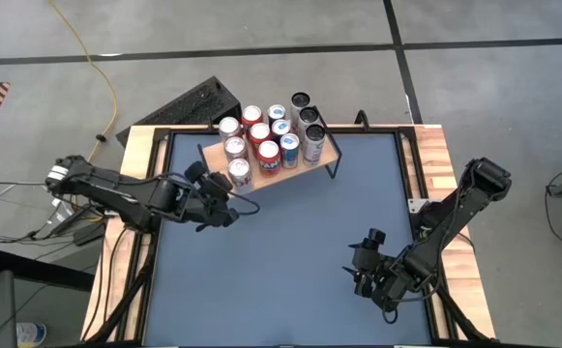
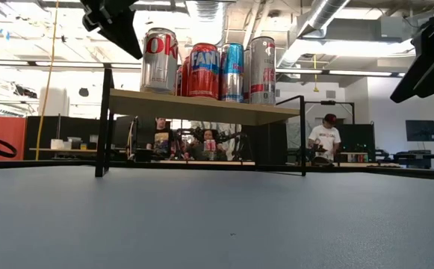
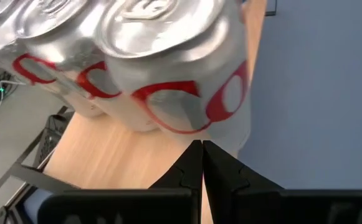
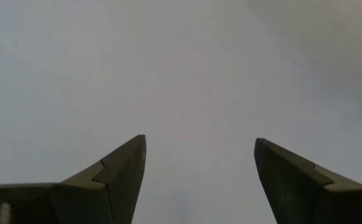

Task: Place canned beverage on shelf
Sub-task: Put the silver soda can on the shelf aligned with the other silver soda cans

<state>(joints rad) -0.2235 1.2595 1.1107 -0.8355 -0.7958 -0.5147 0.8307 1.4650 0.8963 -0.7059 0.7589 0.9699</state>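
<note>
Rear cans (image 2: pixel 231 71) on shelf (image 2: pixel 202 106) mostly hidden behind front row

Just ahead of the left gripper (image 3: pixel 202 163) stand cans (image 3: pixel 168 68) of shiny brushed metal with glossy red print. They rest on the shelf (image 3: pixel 115 155), a board of pale, smooth matt wood on thin black metal legs. Its fingers (image 3: pixel 221 174) look like dull black plastic. Beneath the right gripper (image 4: pixel 199 168) the table (image 4: pixel 187 68) is matt, smooth grey-blue.

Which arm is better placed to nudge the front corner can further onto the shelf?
Left. The left gripper, shut and empty, sits right beside the silver can at the shelf corner. The right gripper hangs open over bare table, well away.
</note>
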